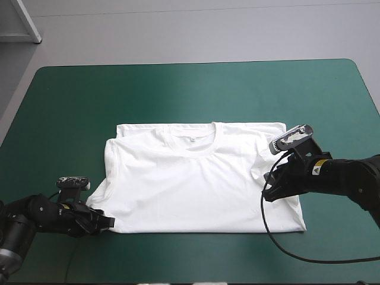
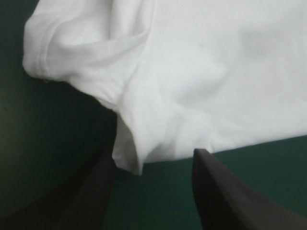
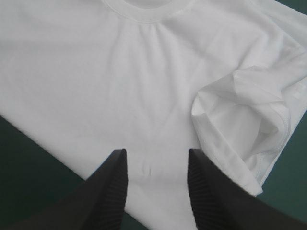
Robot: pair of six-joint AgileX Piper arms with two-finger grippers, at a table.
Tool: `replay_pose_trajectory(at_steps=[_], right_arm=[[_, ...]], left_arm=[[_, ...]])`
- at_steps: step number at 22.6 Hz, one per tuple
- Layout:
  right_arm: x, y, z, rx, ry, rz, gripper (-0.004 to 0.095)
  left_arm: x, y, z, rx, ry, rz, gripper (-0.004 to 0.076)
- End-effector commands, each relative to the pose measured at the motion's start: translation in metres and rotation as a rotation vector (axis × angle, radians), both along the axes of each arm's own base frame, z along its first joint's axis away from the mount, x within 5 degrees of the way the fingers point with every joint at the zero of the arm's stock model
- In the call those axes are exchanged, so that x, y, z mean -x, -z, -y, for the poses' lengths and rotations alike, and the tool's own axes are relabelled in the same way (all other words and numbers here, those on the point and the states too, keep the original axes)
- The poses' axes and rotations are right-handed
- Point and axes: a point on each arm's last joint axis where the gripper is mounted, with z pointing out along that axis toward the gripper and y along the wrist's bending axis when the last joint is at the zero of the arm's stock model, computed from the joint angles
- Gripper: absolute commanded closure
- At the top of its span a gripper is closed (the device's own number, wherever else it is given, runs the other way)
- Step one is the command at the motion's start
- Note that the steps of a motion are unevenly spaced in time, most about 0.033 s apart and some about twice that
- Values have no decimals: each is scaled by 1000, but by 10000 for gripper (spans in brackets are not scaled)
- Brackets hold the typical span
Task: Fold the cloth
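The white T-shirt (image 1: 196, 178) lies flat on the teal-green cover, collar (image 1: 193, 138) toward the far edge, its lower half doubled under or over so it forms a wide rectangle. My left gripper (image 1: 107, 222) sits low at the shirt's near-left corner, open. In the left wrist view the gripper (image 2: 154, 154) straddles the corner of the T-shirt (image 2: 216, 72), with a sleeve fold (image 2: 72, 48) ahead of it. My right gripper (image 1: 270, 193) hovers over the shirt's right part, open. In the right wrist view the gripper (image 3: 157, 152) is above the cloth, a rumpled sleeve (image 3: 244, 110) beside it.
Bare teal-green cover (image 1: 178, 89) surrounds the shirt on all sides, widest toward the left and right sides. The near edge of the table lies a short way behind both grippers.
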Motion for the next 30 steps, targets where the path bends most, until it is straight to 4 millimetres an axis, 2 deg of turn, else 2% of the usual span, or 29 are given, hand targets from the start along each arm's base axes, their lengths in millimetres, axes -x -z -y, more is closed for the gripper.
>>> replay_pose_trajectory(at_steps=[1,6,8,9,10,11,12,16,18,19,21,26,30], right_arm=[[-1,-13,0,-47,12,74,517],[0,-11,1,-20,11,69,517],[1,-7,7,39,49,32,517],[1,0,12,91,78,5,517],[3,9,17,138,110,-27,517],[5,19,21,162,143,-59,517],[10,38,24,182,180,-116,517],[19,86,27,188,218,-214,509],[19,100,27,165,247,-213,442],[18,103,27,164,253,-207,396],[18,105,28,164,267,-196,365],[19,119,32,206,302,-217,378],[16,132,32,223,302,-247,437]], left_arm=[[-13,1,1,25,-21,-1,346],[-27,20,0,21,2,-96,364],[-27,22,0,13,39,-114,490],[-27,22,0,11,39,-108,622],[-27,22,0,7,45,-100,702],[-27,22,0,7,44,-100,705],[-27,22,0,7,47,-99,705],[-27,22,0,7,48,-101,705],[-27,22,0,7,48,-101,705],[-27,22,0,7,47,-100,705],[-27,22,0,7,47,-100,705],[-27,22,0,7,47,-100,705],[-28,22,0,6,46,-97,705]])
